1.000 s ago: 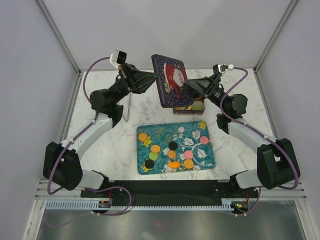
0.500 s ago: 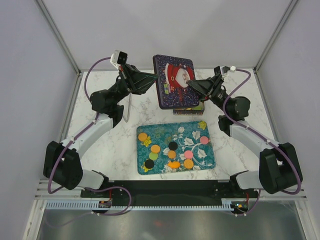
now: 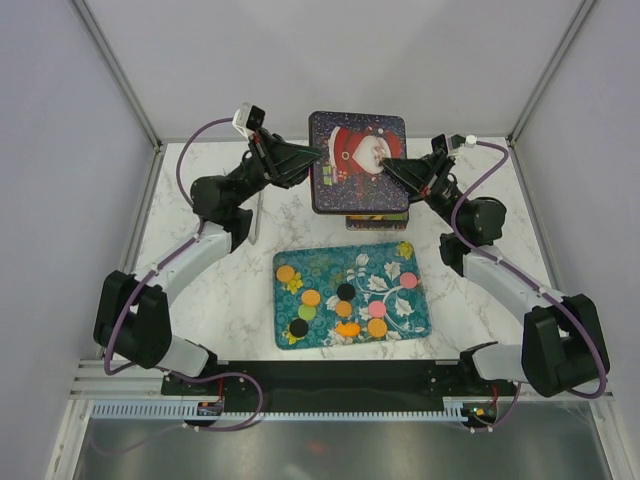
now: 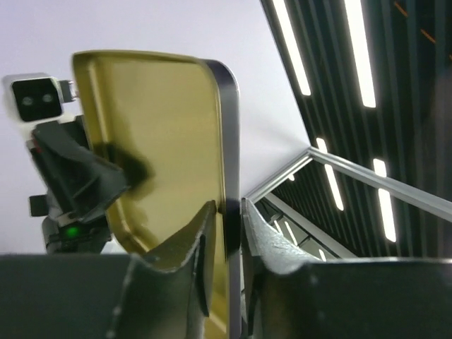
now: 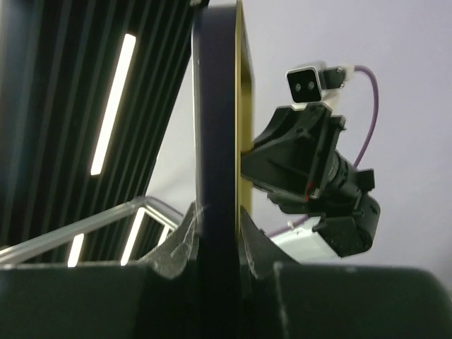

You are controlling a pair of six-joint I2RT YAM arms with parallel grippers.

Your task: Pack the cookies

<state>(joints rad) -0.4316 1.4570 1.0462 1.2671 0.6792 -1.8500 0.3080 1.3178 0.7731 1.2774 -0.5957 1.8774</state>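
The cookies [image 3: 345, 308], small orange, pink, green and black discs, lie on a blue floral tray [image 3: 408, 322] near the arms' bases. Above the table's far middle a dark tin lid [image 3: 358, 160] with a Santa picture hangs between both grippers. My right gripper [image 3: 386, 164] is shut on its right rim [image 5: 215, 106], the fingers pressed to both faces [image 5: 217, 212]. My left gripper [image 3: 321, 156] straddles the left rim [image 4: 227, 212], its jaws slightly parted and open. The lid's gold inside [image 4: 155, 141] faces the left wrist camera.
Under the lid, a tin base [image 3: 380, 219] sits on the marble table, mostly hidden. A thin grey strip [image 3: 257, 215] lies by the left arm. White walls close off the back and sides.
The lid has swung from tilted to facing the camera and moved slightly right. My right gripper has shut on its right rim. My left gripper has loosened its hold.
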